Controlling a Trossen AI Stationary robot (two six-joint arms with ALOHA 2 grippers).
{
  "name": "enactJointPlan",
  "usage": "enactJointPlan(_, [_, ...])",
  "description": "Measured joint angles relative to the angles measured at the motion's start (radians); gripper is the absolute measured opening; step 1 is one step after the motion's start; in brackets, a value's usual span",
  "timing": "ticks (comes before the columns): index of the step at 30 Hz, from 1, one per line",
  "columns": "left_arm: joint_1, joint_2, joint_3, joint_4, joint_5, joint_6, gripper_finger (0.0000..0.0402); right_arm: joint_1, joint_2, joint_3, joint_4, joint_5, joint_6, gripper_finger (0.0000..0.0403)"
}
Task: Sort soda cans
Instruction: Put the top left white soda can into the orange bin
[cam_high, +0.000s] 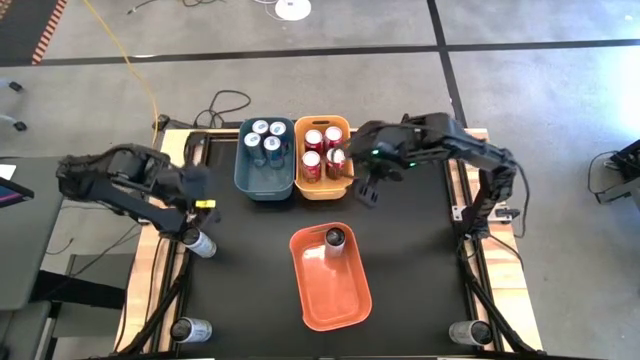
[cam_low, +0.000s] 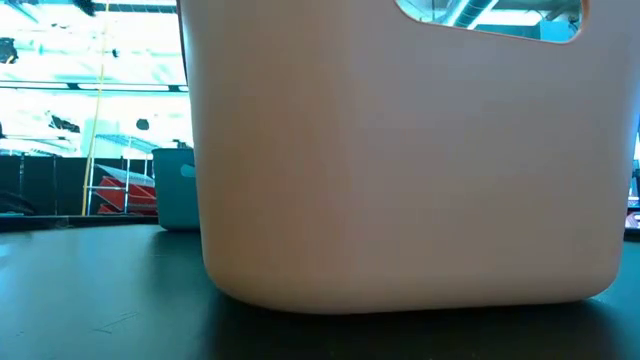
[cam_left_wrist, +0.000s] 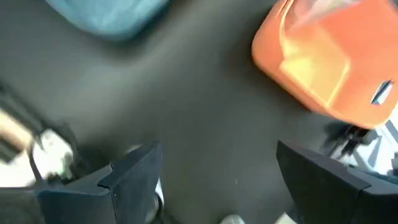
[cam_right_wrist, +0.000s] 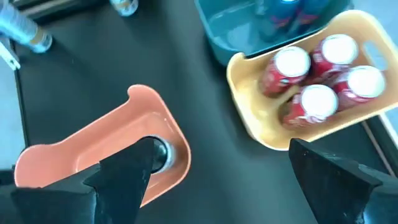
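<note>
Black bench seen from above. Four red cans held in yellow bin; right gripper, jaws spread and empty, beside it. Left gripper, jaws spread, near stray can; centred, level approach judged best.

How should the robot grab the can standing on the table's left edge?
The small dark-topped can stands upright at the table's left edge, near the left gripper. It is probably best taken from straight above, with the fingers closing across the round body at its middle. The sides curve, so a grip near either end might slip.
</note>
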Motion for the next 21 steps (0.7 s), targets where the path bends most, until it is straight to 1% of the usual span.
enactJointPlan(3, [-0.056, -0.052, -0.104, 0.001, 0.041, -0.136, 0.0313, -0.017, -0.035, 0.0, -0.022, 0.039, 0.006, 0.0384])
enactJointPlan(6, [-0.113, -0.094, -0.193, -0.002, 0.044, -0.309, 0.0313, -0.035, -0.069, 0.0, -0.044, 0.069, 0.007, 0.0384])
enactJointPlan(9, [-0.151, -0.119, -0.26, -0.002, 0.044, -0.492, 0.0313, -0.055, -0.093, 0.0, -0.056, 0.072, 0.007, 0.0384])
enactJointPlan(11, [-0.171, -0.127, -0.287, 0.0, 0.044, -0.564, 0.0313, -0.068, -0.097, 0.0, -0.059, 0.072, 0.003, 0.0384])
enactJointPlan(13, [-0.184, -0.128, -0.31, 0.0, 0.044, -0.607, 0.0313, -0.077, -0.096, -0.001, -0.062, 0.072, -0.008, 0.0384])
enactJointPlan(16, [-0.193, -0.122, -0.338, 0.001, 0.044, -0.63, 0.0313, -0.089, -0.091, -0.001, -0.062, 0.072, -0.02, 0.0384])
enactJointPlan(21, [-0.193, -0.112, -0.388, 0.0, 0.044, -0.627, 0.0313, -0.099, -0.085, -0.033, -0.056, 0.072, -0.038, 0.0384])
